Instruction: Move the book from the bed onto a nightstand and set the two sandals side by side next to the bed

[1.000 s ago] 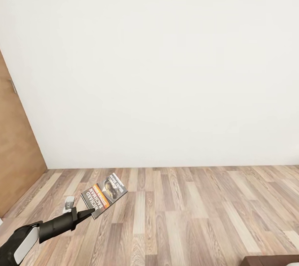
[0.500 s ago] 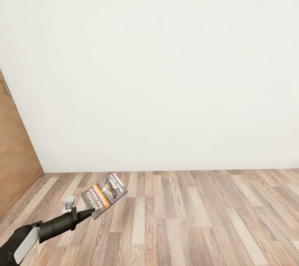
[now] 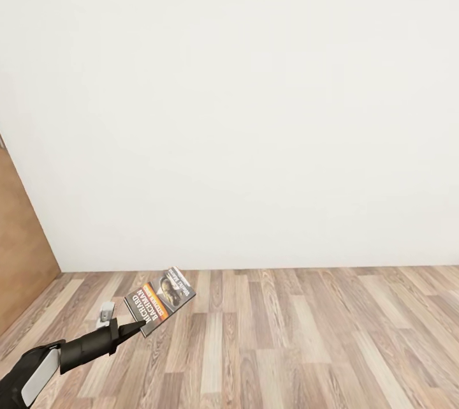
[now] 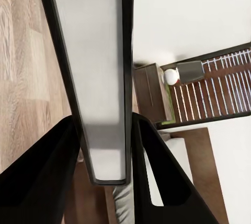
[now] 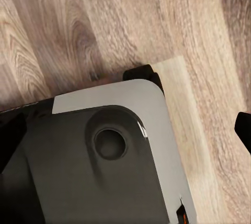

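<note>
White wall (image 3: 255, 109) meets wood-plank floor (image 3: 306, 339); brown door (image 3: 22, 256) at left.

It was a home bedroom: white wall (image 3: 255, 109), wood-plank floor (image 3: 306, 339), brown door (image 3: 22, 249), dark nightstand (image 4: 149, 90).
</note>
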### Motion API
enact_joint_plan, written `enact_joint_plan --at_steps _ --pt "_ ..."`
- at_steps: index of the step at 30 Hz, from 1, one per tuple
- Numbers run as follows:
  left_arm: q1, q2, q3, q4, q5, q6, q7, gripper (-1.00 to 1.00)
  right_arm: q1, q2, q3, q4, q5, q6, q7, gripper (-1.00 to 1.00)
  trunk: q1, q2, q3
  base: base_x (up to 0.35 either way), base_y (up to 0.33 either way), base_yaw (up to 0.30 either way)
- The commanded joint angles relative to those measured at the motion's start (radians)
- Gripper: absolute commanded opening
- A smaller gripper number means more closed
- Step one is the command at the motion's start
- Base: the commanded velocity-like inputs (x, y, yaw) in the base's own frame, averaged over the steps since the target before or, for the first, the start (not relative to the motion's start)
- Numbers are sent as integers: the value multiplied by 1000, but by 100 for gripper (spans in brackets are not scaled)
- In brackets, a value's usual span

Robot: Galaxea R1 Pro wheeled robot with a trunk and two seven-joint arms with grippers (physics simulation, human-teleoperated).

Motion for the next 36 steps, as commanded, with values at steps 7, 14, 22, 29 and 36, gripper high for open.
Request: enact_joint_plan --at_steps 7,14,22,29,36 --pt "-1 1 0 0 4 8 -1 -100 -2 7 7 4 -9 -5 6 100 0 -1 -1 195 0 0" --pt "-1 2 1 0 4 8 -1 -100 -2 8 7 4 -9 -5 6 100 0 -1 -1 195 0 0" --pt "-1 2 1 0 4 8 -1 -100 -2 9 7 4 -9 -5 6 100 0 -1 -1 195 3 0" --pt "-1 2 1 0 4 8 -1 -100 -2 9 7 4 -9 -4 6 100 0 -1 -1 195 58 -44" --pt "-1 2 1 0 4 8 -2 -100 -2 10 7 4 -8 -5 6 100 0 -1 -1 195 88 -128"
